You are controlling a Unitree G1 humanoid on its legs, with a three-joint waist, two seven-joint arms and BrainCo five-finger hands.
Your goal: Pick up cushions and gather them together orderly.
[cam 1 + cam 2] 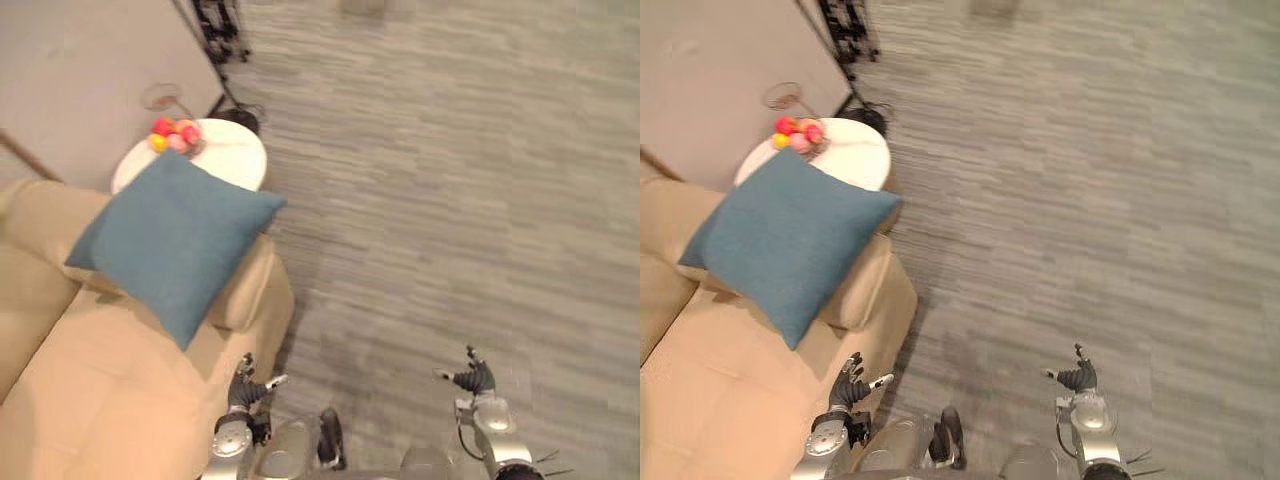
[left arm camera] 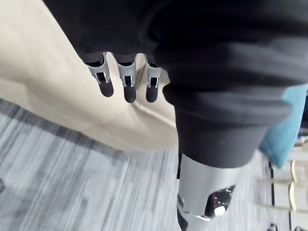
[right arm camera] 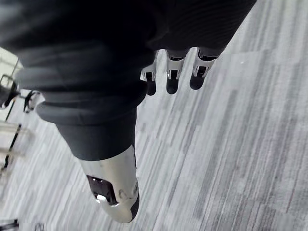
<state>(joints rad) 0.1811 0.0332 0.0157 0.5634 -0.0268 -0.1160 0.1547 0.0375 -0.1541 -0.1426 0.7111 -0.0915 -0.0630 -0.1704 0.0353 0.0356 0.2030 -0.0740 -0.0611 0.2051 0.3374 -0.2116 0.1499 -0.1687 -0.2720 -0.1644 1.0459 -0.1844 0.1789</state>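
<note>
A blue square cushion (image 1: 175, 240) leans on the armrest of a tan sofa (image 1: 100, 390) at the left. My left hand (image 1: 245, 385) hangs low beside the sofa's front corner, fingers relaxed and holding nothing; its fingers (image 2: 126, 82) hover over the sofa's side. My right hand (image 1: 474, 378) is low at the right over grey carpet, open and empty, with its fingertips (image 3: 172, 77) above the floor. Both hands are well short of the cushion.
A round white side table (image 1: 205, 155) with colourful fruit (image 1: 173, 133) stands behind the sofa's armrest by the wall. A black stand base (image 1: 220, 30) sits at the top. Grey carpet (image 1: 450, 200) stretches wide to the right.
</note>
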